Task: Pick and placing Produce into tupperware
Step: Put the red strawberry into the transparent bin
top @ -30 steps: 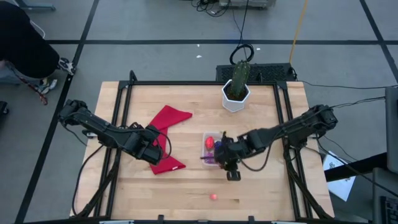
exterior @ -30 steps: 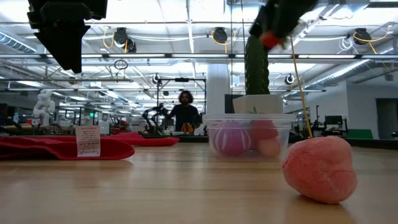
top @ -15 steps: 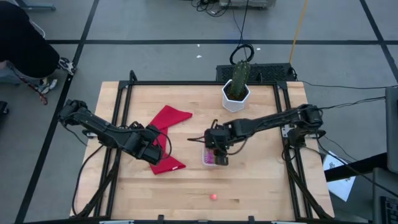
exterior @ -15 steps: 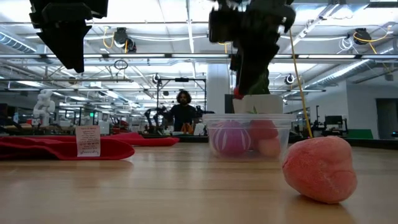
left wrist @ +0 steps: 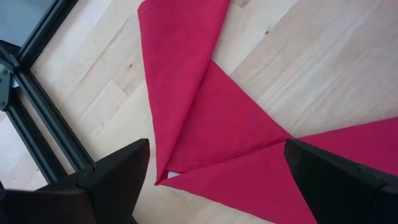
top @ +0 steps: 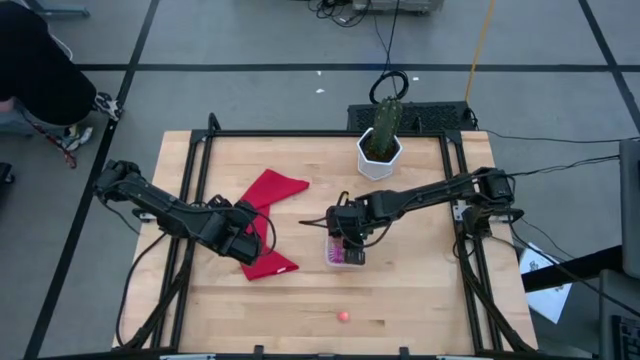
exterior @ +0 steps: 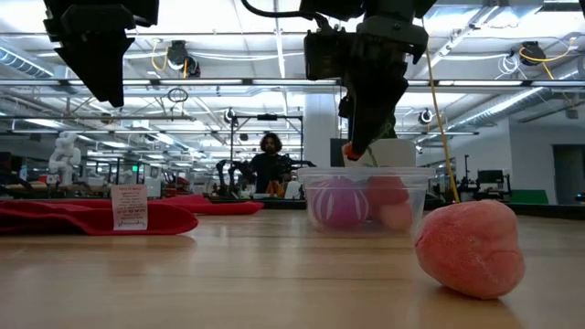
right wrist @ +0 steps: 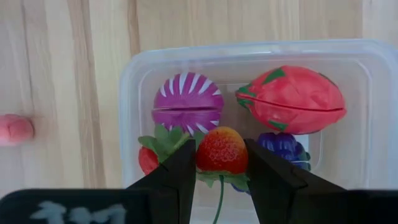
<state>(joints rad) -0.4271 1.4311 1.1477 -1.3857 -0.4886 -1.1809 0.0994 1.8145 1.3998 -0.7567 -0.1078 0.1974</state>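
Red toy strawberry (right wrist: 222, 150) is clamped in right gripper (right wrist: 221, 163), hovering above clear tupperware (right wrist: 130, 87) w/ other produce inside. Step: placing. Next move, probably: lower, release. Pink piece (top: 343, 316) is left near table's front edge. Left gripper (left wrist: 214, 174), fingers apart, waits over red cloth (left wrist: 205, 112).

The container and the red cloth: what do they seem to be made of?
The container: probably clear, glossy plastic, since the toys and the wood show through its walls. The red cloth: apparently thin matte woven fabric, since it lies flat in sharp folds, with no shine.
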